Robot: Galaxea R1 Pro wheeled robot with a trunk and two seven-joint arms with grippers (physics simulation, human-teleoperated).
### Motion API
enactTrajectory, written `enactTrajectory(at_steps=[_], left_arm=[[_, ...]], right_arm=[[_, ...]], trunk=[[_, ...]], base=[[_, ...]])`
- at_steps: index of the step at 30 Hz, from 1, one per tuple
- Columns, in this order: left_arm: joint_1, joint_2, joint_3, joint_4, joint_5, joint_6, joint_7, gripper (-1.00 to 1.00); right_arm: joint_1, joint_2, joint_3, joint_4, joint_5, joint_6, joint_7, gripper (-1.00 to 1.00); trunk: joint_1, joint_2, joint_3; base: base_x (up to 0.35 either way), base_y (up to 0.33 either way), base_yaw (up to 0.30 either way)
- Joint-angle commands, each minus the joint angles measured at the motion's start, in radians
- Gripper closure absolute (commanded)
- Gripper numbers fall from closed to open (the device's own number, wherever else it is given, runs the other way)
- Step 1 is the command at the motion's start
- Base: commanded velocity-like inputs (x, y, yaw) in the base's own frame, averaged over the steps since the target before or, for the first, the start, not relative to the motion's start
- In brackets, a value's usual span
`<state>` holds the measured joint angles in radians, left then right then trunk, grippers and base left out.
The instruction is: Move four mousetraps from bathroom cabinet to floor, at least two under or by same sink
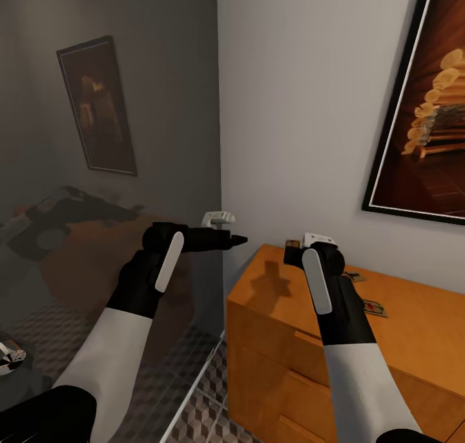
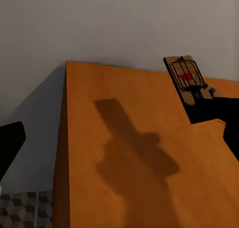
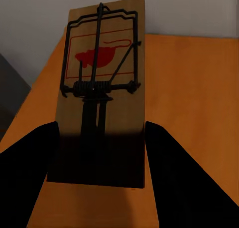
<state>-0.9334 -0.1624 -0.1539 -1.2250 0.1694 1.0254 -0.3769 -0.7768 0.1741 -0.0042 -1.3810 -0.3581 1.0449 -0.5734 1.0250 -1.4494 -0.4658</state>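
Gripping one mousetrap (image 3: 102,96) w/ the right pincer (image 3: 97,153): the wrist view shows the board standing between both dark fingers, edges touching each, so it looks clamped on the trap and lifted off the cabinet (image 1: 413,327) top. Head view puts the right pincer (image 1: 309,254) over the cabinet's far-left corner; held trap mostly hidden behind the wrist there.

Two more traps lie flat on the orange surface to the right of that arm: one (image 1: 352,276) just beside the forearm, another (image 1: 374,308) a bit nearer. 4th trap: can't see it.

Left pincer (image 1: 236,239) hangs in the air left of the cabinet, pointing right toward it, over the bathroom floor (image 1: 213,391). Fingers look wide open and nothing between them, but it's small — not fully sure. Left wrist cam looks down on the cabinet top and catches the held trap (image 2: 185,78) tilted at the right pincer.

Read: pick phase, first trap likely. Left arm prob parked clear so it doesn't foul the right arm's carry path. Next needs a swing left/down to the cube-tile floor; sink isn't visible, so base prob has to turn. Risk: thin board slipping from an edge grip.
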Motion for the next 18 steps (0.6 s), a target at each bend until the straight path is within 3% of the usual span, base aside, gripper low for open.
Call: enactTrajectory(at_steps=[1, 18], left_arm=[[-0.001, 0.000, 0.001, -0.001, 0.004, 0.005, 0.001, -1.00], [-0.001, 0.004, 0.002, -0.001, 0.003, 0.005, 0.001, -1.00]], right_arm=[[-0.001, 0.000, 0.000, -0.005, -0.010, 0.002, -0.009, 1.00], [-0.001, 0.000, 0.000, -0.014, -0.010, 0.002, -0.010, 1.00]], trunk=[[0.000, -0.001, -0.001], [0.000, -0.001, -0.001]], base=[[0.000, 0.000, 0.000], [0.000, 0.000, 0.000]])
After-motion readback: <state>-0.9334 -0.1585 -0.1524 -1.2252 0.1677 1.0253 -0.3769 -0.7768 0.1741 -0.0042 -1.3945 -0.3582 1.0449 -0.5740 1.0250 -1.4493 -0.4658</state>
